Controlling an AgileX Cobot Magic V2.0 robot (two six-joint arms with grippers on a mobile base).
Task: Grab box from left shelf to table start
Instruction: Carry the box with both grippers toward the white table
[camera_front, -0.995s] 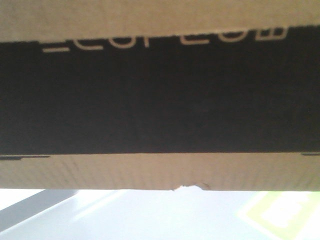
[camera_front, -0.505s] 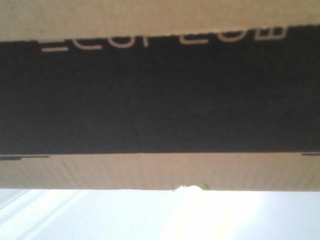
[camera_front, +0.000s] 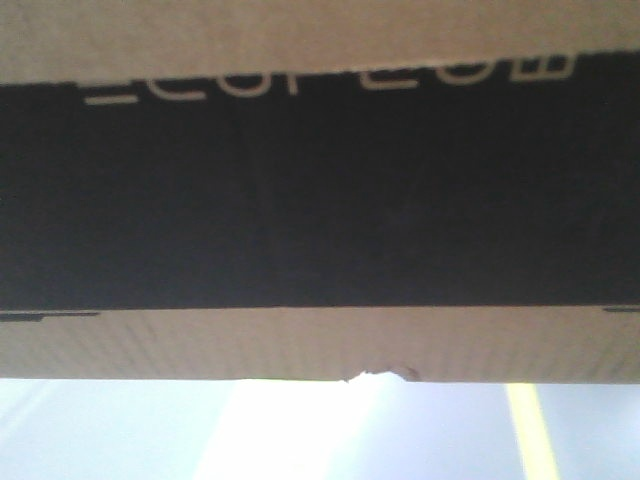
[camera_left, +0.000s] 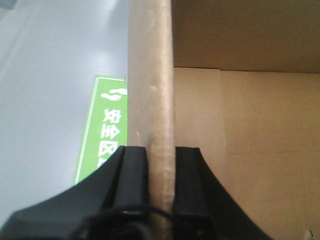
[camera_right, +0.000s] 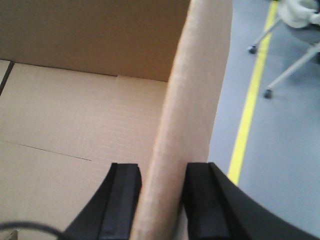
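The brown cardboard box (camera_front: 320, 345) fills the front view, with its black panel, pale lettering at the top and a nick in its bottom edge. My left gripper (camera_left: 161, 152) is shut on the box's left wall (camera_left: 150, 90), one finger outside and one inside. My right gripper (camera_right: 164, 170) is shut on the box's right wall (camera_right: 192, 100) the same way. The box's bare inside shows in both wrist views. The box hangs above grey floor. The shelf and the table are out of view.
Grey floor (camera_front: 120, 430) with a yellow line (camera_front: 530, 430) shows under the box. A green floor sign (camera_left: 102, 130) lies left of the box. A yellow floor line (camera_right: 247, 110) and chair legs on castors (camera_right: 285, 65) are to the right.
The box stays fixed in the front view while the floor beneath it shifts: the green-yellow marking is gone and a yellow line has come in at the right.
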